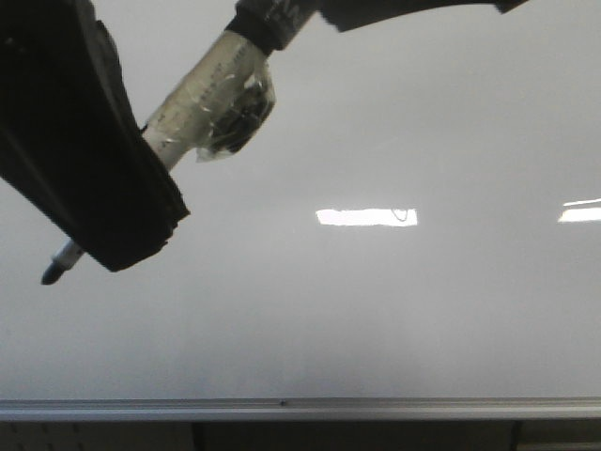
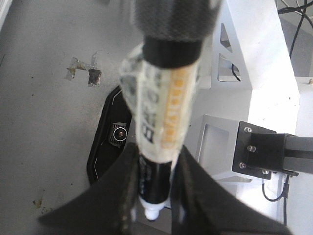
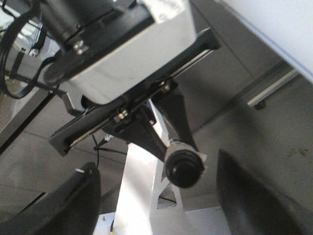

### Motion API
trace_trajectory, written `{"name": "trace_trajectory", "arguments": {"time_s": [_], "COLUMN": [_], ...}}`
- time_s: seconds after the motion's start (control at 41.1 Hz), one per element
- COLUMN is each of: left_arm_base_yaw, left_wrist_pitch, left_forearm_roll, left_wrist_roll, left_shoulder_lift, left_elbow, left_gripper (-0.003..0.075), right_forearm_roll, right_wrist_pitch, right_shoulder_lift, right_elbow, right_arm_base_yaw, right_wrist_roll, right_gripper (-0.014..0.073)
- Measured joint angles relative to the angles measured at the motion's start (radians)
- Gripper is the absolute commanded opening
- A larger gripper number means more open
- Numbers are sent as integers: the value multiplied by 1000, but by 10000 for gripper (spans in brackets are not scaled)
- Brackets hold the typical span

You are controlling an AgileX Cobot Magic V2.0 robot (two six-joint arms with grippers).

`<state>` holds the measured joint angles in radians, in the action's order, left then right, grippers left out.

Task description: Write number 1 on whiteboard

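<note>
Front view: left pincer [image 1: 141, 202] grasps the marker [image 1: 202, 99]; right pincer [image 3: 156, 196] released. Beyond them, the whiteboard [image 1: 376, 319] shows no stroke; writing remains to be done.

Glossy grey-white whiteboard [image 1: 394, 310] with silver rail, black left pincer [image 1: 113, 216], white marker [image 1: 202, 94] with black tip, orange lettering

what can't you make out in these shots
- Front view: whether the marker tip touches the whiteboard; no number 1 visible.
- Front view: marker's middle, hidden by the left gripper.
- Left wrist view: label print, blurred.
- Right wrist view: right gripper fingers cut off by the edge.
</note>
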<state>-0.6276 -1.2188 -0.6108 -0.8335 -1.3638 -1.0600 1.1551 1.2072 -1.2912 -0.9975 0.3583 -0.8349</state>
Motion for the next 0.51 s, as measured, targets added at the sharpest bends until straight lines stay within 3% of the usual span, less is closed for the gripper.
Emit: {"name": "trace_trajectory", "arguments": {"time_s": [0.17,0.511], "left_arm_base_yaw": [0,-1], "left_wrist_pitch": [-4,-6], "left_forearm_roll": [2,-8], "left_wrist_roll": [0,-6], "left_shoulder_lift": [0,0], "left_elbow": [-2,-2], "left_gripper": [-20,-20], "right_forearm_roll": [6,44], "right_wrist_pitch": [-10,-85], "right_shoulder_lift": [-74,-91], "right_elbow": [-2,-2], "right_arm_base_yaw": [78,83], "right_wrist_roll": [-5,-38], "right_gripper": [498,14]}}
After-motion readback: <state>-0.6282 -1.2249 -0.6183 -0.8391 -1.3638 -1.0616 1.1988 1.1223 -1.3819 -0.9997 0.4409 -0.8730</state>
